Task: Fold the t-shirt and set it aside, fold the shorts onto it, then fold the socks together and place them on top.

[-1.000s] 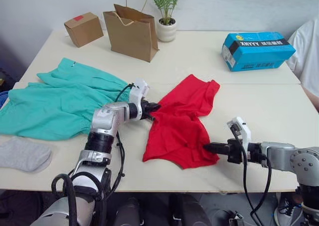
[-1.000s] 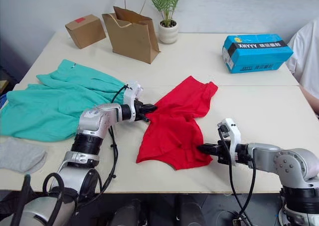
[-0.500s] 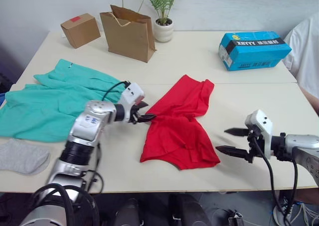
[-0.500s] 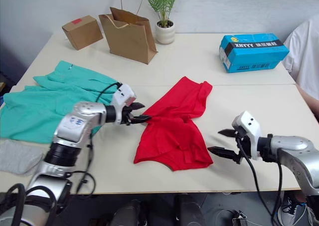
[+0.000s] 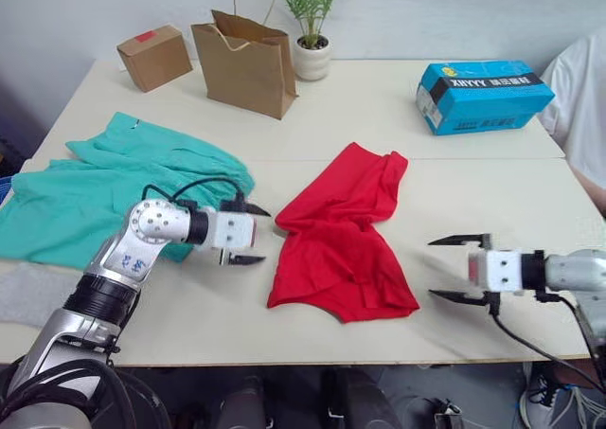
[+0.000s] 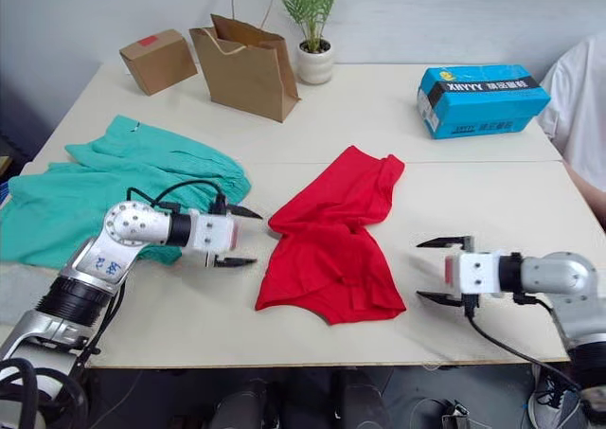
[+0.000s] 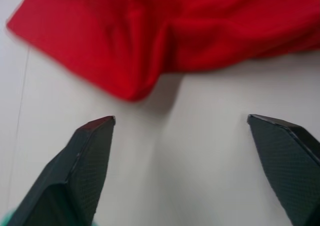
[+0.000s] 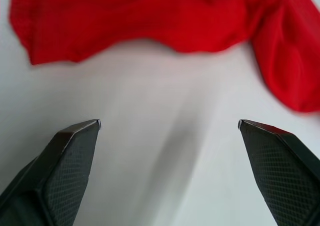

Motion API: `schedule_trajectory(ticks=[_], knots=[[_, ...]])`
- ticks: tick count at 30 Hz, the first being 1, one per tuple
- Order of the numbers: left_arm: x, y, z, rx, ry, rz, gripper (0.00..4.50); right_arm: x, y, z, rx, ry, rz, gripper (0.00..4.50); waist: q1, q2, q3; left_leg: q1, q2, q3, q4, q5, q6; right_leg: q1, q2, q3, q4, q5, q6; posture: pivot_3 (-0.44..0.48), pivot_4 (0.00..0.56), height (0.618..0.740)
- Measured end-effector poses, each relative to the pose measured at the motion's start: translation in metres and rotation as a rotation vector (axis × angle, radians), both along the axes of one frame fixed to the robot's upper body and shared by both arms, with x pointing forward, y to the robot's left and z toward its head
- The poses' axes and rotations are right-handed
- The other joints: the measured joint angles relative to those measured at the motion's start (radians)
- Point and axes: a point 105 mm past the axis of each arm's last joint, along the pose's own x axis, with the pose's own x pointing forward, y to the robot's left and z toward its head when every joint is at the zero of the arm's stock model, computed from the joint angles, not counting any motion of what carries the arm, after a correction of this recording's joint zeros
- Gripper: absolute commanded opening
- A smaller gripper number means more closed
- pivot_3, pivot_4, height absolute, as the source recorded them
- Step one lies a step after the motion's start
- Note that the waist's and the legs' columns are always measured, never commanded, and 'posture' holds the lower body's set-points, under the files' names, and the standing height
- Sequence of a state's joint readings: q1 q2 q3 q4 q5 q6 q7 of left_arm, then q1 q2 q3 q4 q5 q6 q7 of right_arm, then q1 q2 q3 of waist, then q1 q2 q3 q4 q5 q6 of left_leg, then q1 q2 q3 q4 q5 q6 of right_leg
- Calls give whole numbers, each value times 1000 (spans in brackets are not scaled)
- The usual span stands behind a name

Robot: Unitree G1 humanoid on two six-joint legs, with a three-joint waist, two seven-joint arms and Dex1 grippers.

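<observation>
Left eye view: the blue box [image 5: 484, 94] at the far right of the table [image 5: 379, 107] carries white lettering that looks like "XINYYY", with smaller print under it too small to read; the small cardboard box [image 5: 154, 56] at the far left has a red label whose text cannot be made out. A brown paper bag [image 5: 245, 62] and a potted plant [image 5: 313, 26] stand between them, the plant's top cut off by the frame. The t-shirt [image 5: 343, 235] lies crumpled mid-table, its neck band hidden in the folds. The left gripper [image 5: 248, 234] sits just beside its left edge, fingers spread wide and holding nothing. The right gripper [image 5: 460, 269] is near the shirt's lower right corner, apart from it, also wide open and empty. The shorts [image 5: 104, 192] lie spread at the left, partly covered by the left arm; their drawstring is not visible. One sock [image 5: 28, 292] lies at the near left edge, largely hidden behind the arm. A person's white sleeve [image 5: 585, 98] is cut off at the right.
</observation>
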State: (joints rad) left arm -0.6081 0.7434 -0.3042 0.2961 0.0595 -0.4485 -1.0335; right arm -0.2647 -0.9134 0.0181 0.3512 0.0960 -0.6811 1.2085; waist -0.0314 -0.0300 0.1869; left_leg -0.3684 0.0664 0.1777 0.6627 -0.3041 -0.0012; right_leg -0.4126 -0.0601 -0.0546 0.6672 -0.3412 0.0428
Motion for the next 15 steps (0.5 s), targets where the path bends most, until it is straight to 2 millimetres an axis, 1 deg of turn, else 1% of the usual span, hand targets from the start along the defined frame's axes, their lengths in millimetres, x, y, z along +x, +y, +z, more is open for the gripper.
schedule_trajectory(ticks=[2, 4, 6, 11, 15], knots=[[-6, -3, -3, 8, -43, -91, 4449, 0, 6, 1, -26, -59, 73, 4500, 1, 0, 0, 1, 0, 0, 1, 0, 0, 1, 0, 0, 1, 0, 0, 0, 150, 740], [-9, -9, -5, -4, -67, -148, 4449, -2, 14, -1, -11, -96, 123, 4500, 3, 0, 0, 2, 0, 0, 1, 0, 0, 2, 0, 0, 1, 0, 0, 0, 150, 740], [-13, -17, -8, -24, -86, -199, 4449, -5, 24, -4, 26, -134, 165, 4500, 4, 0, 0, 2, 0, 0, 2, 0, 1, 2, 0, 0, 1, 0, 0, 0, 150, 740], [-25, -39, -14, -49, -106, -320, 4449, -12, 42, -11, 78, -180, 244, 4500, 5, 0, 0, 2, 0, -1, 2, 0, 1, 3, -1, 0, 2, 0, 0, 0, 150, 740], [-25, -43, -16, -40, -117, -358, 4449, -15, 57, -13, 100, -204, 307, 4500, 4, 0, -1, 6, 0, -1, 2, 0, 1, 6, -1, 0, 3, 0, 0, 0, 150, 740]])
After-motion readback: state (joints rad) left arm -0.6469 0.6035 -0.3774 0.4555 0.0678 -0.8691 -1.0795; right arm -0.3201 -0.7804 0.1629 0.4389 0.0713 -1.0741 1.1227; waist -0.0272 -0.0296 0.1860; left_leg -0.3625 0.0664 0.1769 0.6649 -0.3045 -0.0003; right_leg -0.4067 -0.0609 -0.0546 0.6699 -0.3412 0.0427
